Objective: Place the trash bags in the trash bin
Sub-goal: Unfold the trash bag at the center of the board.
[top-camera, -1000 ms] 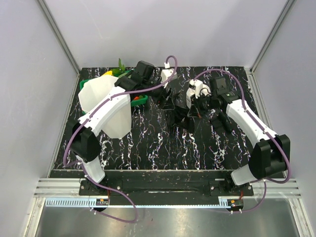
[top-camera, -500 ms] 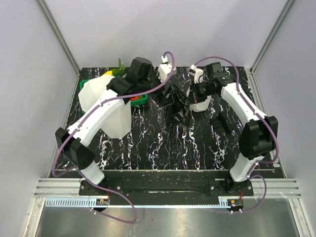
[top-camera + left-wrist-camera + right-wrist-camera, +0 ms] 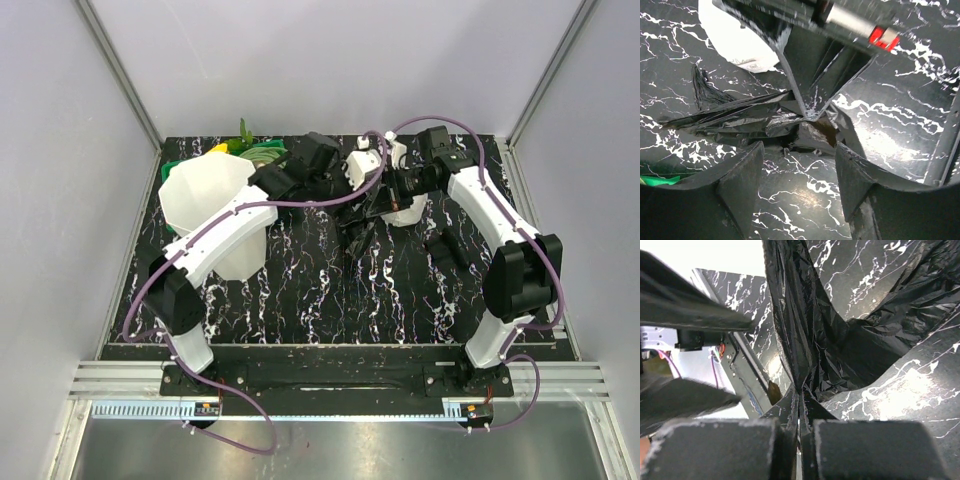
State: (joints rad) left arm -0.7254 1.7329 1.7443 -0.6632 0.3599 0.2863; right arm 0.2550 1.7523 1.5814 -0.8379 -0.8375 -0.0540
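Right gripper (image 3: 799, 407): clamped on trash bag (image 3: 805, 325), right of trash bin (image 3: 205, 200)
Left gripper (image 3: 799, 152): jaws apart, empty (over bag)
Roll label (image 3: 751, 62): illegible

Bright, even, diffuse light from above fills the overhead view, leaving only soft shadows on the table (image 3: 300, 290) beneath the arms. In the left wrist view the fingers (image 3: 740, 185) of the left gripper (image 3: 799, 150) are dark and out of focus. Ahead of them the white roll (image 3: 735, 42) is overexposed and the right gripper (image 3: 807, 107) is motion-blurred. In the right wrist view glare streaks the trash bag (image 3: 840, 340), and the background up and to the left of that gripper burns out white.
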